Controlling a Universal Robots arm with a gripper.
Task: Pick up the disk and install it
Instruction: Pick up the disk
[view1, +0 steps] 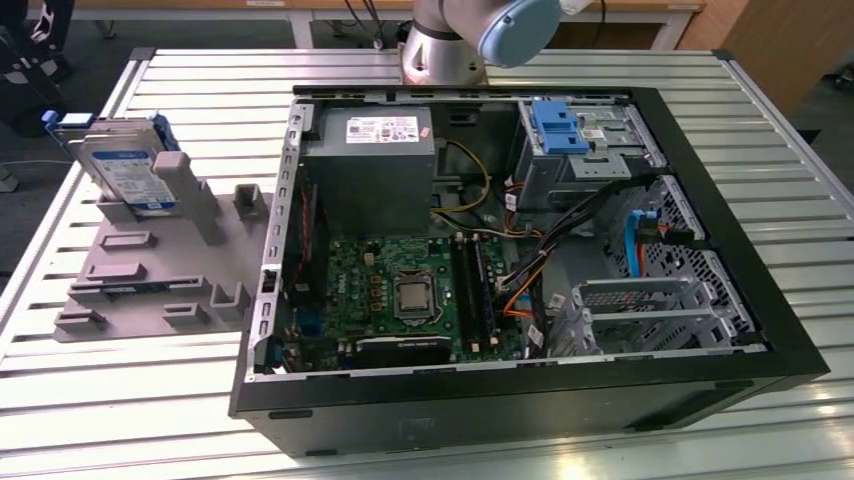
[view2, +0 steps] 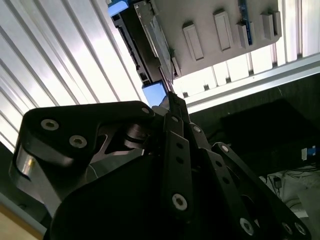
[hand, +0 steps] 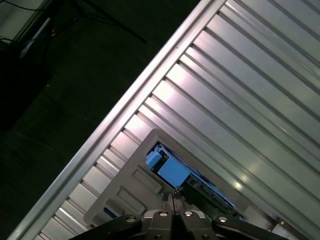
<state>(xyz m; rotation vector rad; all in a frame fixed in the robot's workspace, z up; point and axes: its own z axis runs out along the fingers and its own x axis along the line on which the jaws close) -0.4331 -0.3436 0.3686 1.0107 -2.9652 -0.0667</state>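
Hovering over the disk (view1: 127, 172) in its grey holder (view1: 134, 272), the gripper (hand: 173, 198) is pressed together; the pickup, I judge, needs it spread first.

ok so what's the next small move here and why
Probably open the gripper: its fingers look shut, and the disk stands on edge in the holder just ahead of it, not yet grasped.

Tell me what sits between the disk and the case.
In the exterior view, two posts of the grey fixture: a tall post right beside the disk and a short post nearer the case.
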